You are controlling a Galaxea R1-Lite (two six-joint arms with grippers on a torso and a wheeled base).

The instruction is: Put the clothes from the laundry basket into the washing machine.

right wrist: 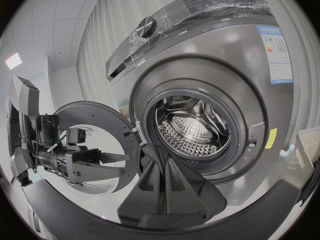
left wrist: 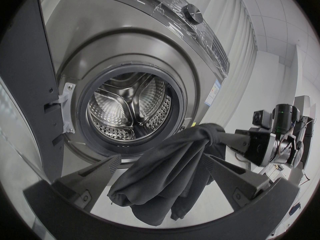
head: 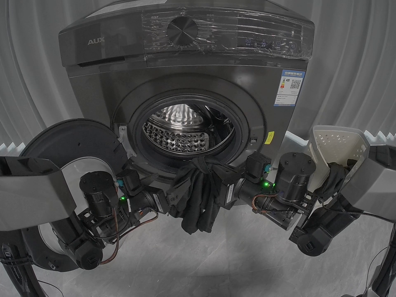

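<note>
The right gripper point(right wrist: 162, 170) has its jaws clamped on the bunched top of a dark garment point(head: 198, 194). The garment hangs in the air just in front of the lower rim point(head: 165, 161) of the washing machine point(head: 185, 83) opening, with most of its length trailing below that rim toward the floor point(head: 231, 252). The left gripper point(left wrist: 160, 159) sits beside it with jaws spread wide, the cloth draped loosely between them and not pinched. The main risk is that long tail: if the bunch goes into the drum point(head: 181, 128) at this height, the hanging part probably drags on the rim and ends up draped out of the opening or slides back out. One pinch point carries all the weight, so a snag on the rim could pull the cloth free and drop it to the floor. Loose folds might also catch on the left fingers as the arms part. The open door point(head: 70, 145) stands close to the left arm, leaving little room there. Another dark piece point(head: 336, 176) hangs over the laundry basket point(head: 338, 143) wall.
</note>
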